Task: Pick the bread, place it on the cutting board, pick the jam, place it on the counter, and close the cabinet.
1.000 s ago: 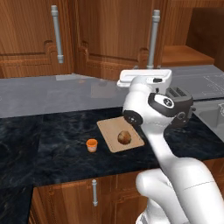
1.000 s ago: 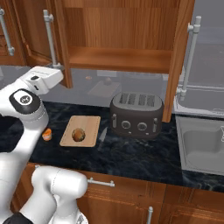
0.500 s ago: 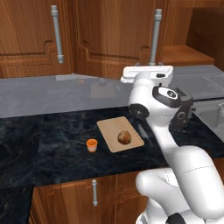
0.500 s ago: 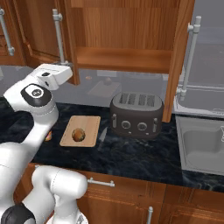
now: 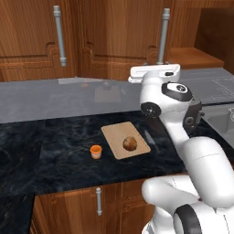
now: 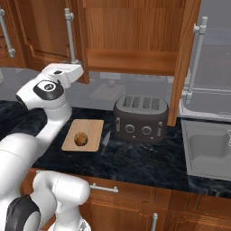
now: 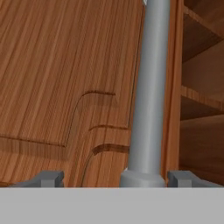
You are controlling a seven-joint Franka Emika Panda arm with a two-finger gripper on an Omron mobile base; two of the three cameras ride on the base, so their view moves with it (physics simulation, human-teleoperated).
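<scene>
Two items are settled: bread (image 5: 130,143) on the cutting board (image 5: 114,136), jam (image 5: 95,151) on the counter (image 5: 55,151); my claw (image 7: 114,178) gapes at the cabinet (image 6: 186,58) handle (image 7: 148,87); I should press the door squarely shut.

Showing one bread (image 5: 130,144), one board (image 5: 125,140), one jam (image 5: 95,151), one toaster (image 6: 140,119), one sink (image 6: 210,150).

cabinet (image 7: 65,87) handle (image 7: 148,87) cut off at top, gripper (image 7: 116,178) fingertips barely visible

Brown bread (image 5: 130,143) on tan cutting board (image 5: 114,137), orange jam (image 5: 95,151) beside on counter (image 5: 55,151), cabinet (image 6: 135,40) seemingly open.
</scene>
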